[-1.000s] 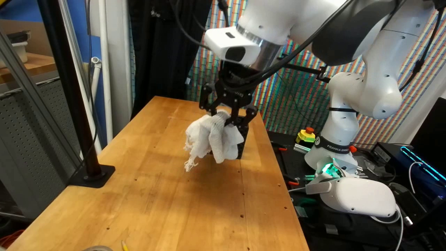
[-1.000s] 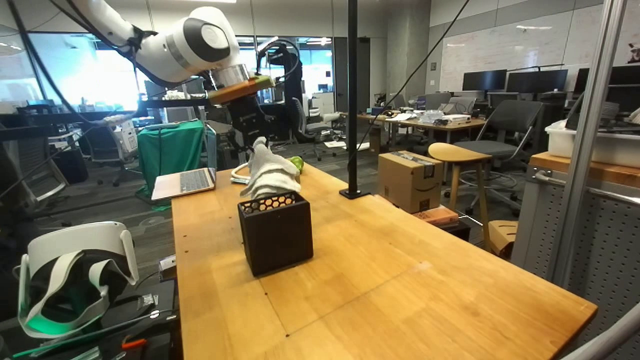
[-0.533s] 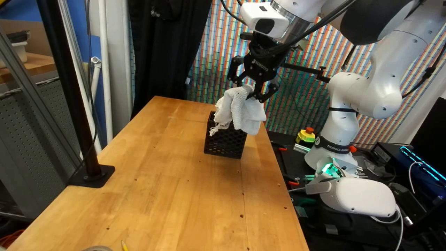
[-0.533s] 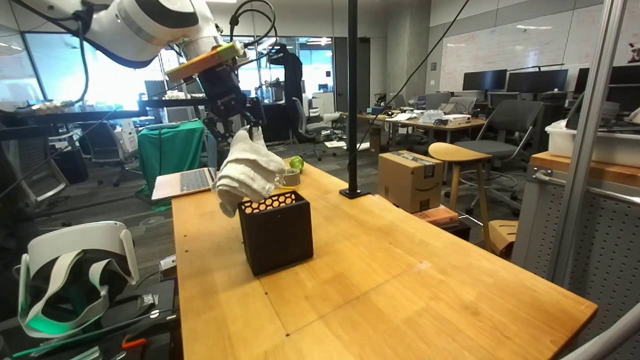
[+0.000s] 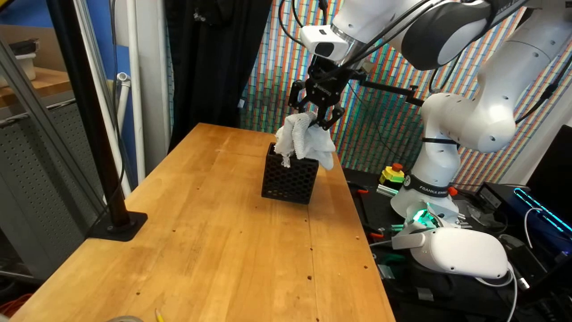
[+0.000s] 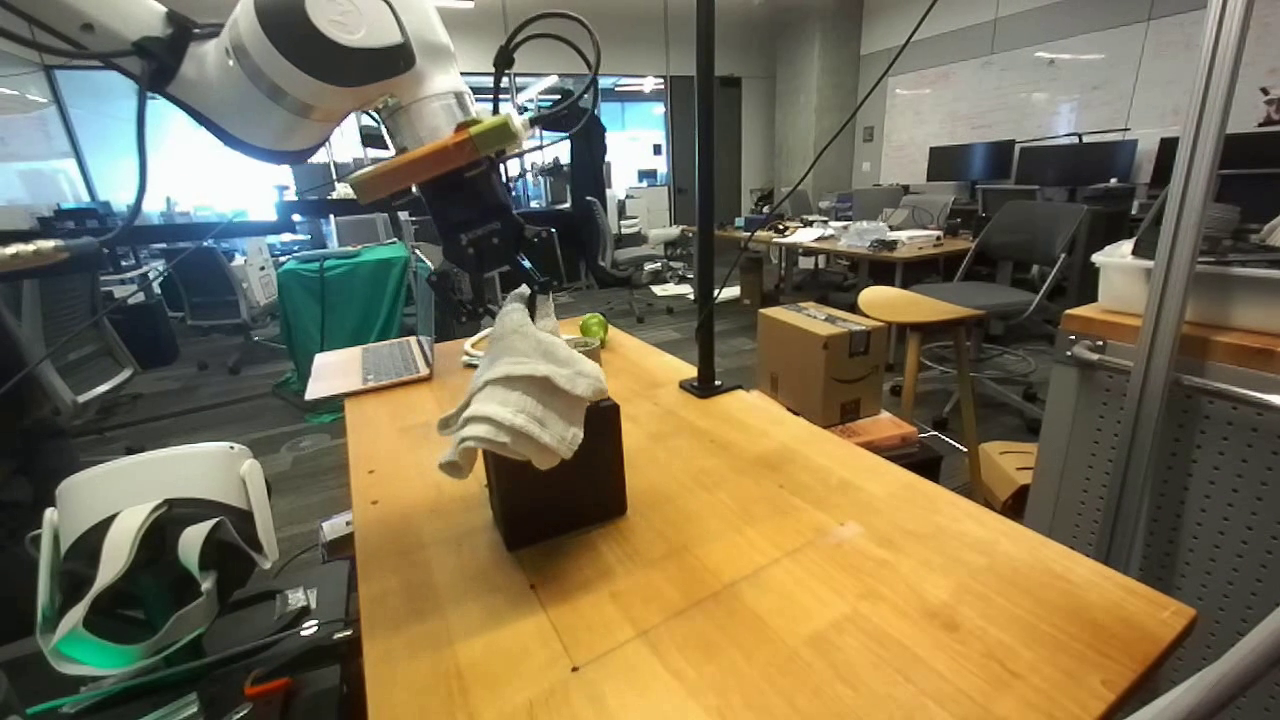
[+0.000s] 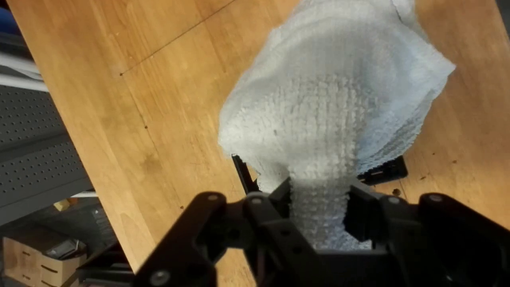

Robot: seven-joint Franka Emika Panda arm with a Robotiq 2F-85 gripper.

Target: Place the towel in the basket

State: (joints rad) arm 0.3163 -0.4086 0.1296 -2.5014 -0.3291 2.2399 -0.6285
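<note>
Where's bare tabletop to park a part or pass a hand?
Bare: between pole base and basket, short of the pencil; in an exterior view, from basket to the near corner of the table. Crowded: above the basket, where the pincer grips the towel, and around the tape roll and pencil.

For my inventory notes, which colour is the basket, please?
The basket is black; this shows best in an exterior view.

I work in a robotics lab within an open-plan office. In an exterior view, an emergency stop [image 5: 392,175] sits at three o'clock by my Franka base [image 5: 424,188], a VR headset [image 5: 464,251] at four. In an exterior view, monitors [image 6: 1075,163] and a whiteboard [image 6: 1010,105] show at two.
</note>
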